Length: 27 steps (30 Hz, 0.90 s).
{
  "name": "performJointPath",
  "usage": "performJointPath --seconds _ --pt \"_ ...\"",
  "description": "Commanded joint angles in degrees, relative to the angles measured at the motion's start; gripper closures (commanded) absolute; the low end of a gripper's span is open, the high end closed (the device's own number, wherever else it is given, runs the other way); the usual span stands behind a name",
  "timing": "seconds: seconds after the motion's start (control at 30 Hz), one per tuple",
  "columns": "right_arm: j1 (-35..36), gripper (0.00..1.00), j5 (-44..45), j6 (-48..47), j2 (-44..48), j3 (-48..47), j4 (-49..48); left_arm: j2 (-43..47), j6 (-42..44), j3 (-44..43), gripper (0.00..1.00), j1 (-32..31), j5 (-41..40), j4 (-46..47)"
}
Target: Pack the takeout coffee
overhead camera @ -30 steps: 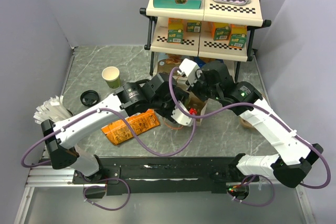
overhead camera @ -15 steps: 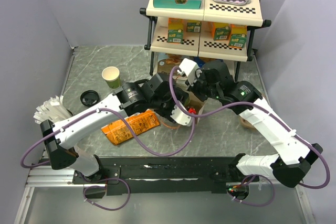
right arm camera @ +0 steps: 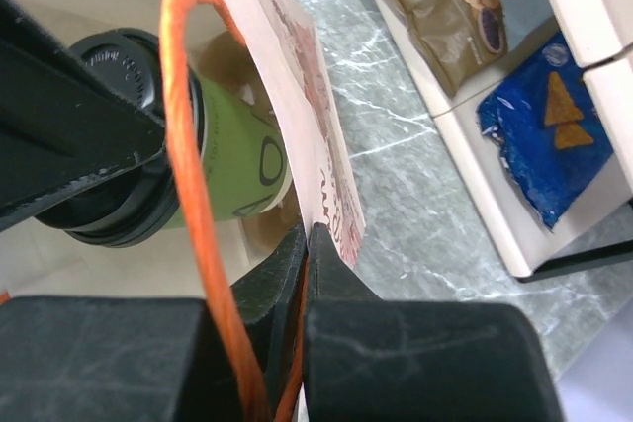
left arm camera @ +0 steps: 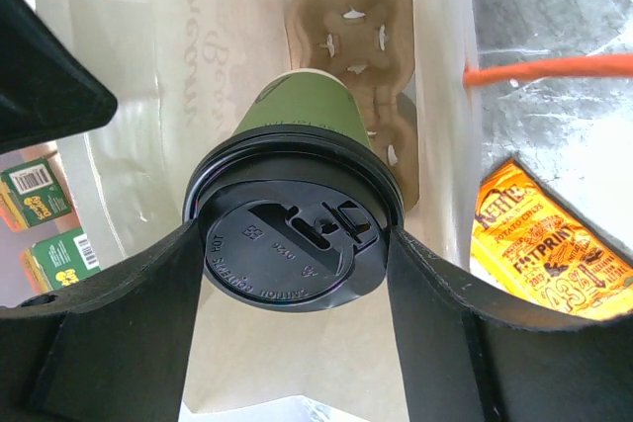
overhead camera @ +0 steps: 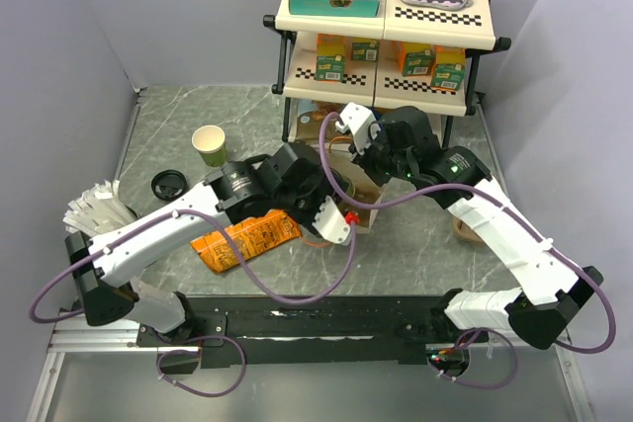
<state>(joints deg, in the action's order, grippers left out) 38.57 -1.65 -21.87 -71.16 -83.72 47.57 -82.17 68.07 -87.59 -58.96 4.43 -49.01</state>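
Observation:
The takeout coffee (left arm camera: 294,244), a dark green cup with a black lid, hangs inside the mouth of the open paper bag (left arm camera: 138,145). My left gripper (left arm camera: 294,239) is shut on it, one finger on each side of the lid. Below the cup, a cardboard cup carrier (left arm camera: 356,46) lies on the bag's floor. My right gripper (right arm camera: 309,244) is shut on the bag's wall (right arm camera: 316,116) beside its orange handle (right arm camera: 193,145), and the cup (right arm camera: 232,170) shows just inside. From above, both grippers meet at the bag (overhead camera: 358,193) in front of the shelf.
An orange chip bag (overhead camera: 247,237) lies left of the paper bag. A lidless green cup (overhead camera: 210,144), a loose black lid (overhead camera: 168,184) and a white stack (overhead camera: 99,207) sit farther left. The three-tier shelf (overhead camera: 386,17) of snacks stands right behind the bag.
The right gripper has drawn the bag's rim slightly back toward the shelf. The left arm has shifted a little with the cup still in its grip.

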Motion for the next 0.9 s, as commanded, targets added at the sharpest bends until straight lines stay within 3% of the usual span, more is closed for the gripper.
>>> performJointPath --seconds 0.0,0.5,0.87 --pt "-0.4 1.0 -2.1 2.4 -1.3 -3.3 -1.8 5.2 4.2 4.1 0.99 0.2 2.7 7.1" --pt "2.3 1.0 -1.0 -0.7 -1.4 -5.8 -3.5 -3.3 3.9 -4.2 0.99 1.1 3.7 -4.2" --pt "6.2 1.0 6.5 -4.4 2.9 -1.0 -4.6 -5.5 4.1 -2.0 0.99 1.0 -6.1 -3.1"
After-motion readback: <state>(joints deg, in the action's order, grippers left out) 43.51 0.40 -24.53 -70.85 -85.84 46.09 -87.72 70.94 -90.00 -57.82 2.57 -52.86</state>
